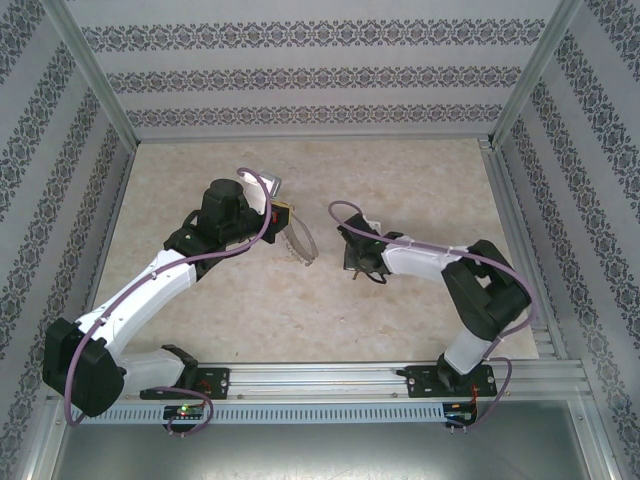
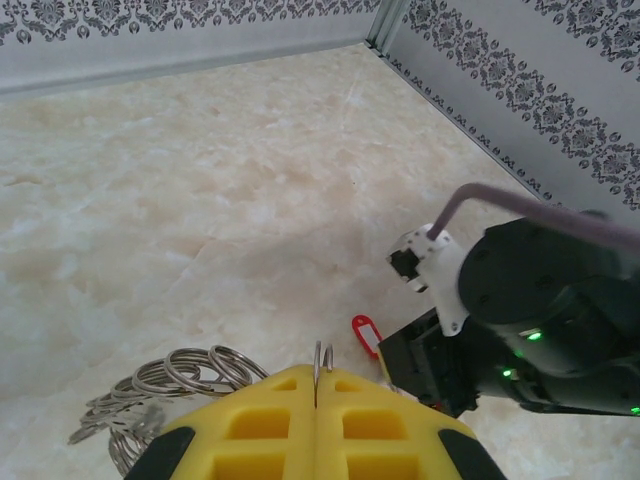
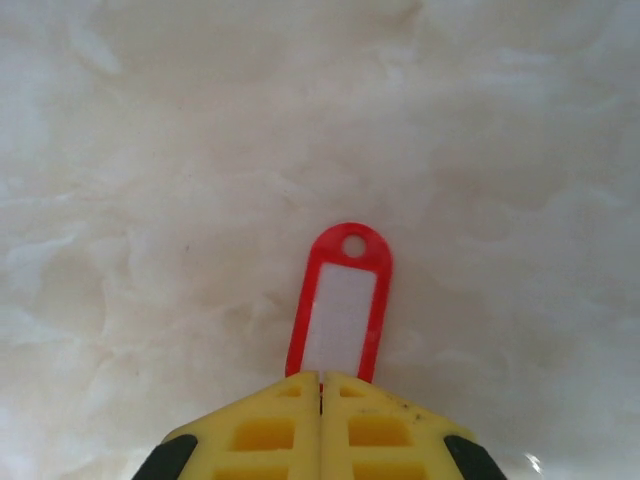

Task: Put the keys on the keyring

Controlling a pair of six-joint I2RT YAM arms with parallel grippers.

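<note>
Right gripper pinches flat red plastic key tag, white label window, round hole; left gripper clamps thin wire keyring.

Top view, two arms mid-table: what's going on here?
The left gripper is shut on the keyring, pinching its thin wire, with a bunch of small metal rings beside the fingers. The right gripper is shut on one end of a red key tag, hole end pointing away. Tag and ring are apart; nothing is threaded yet.
</note>
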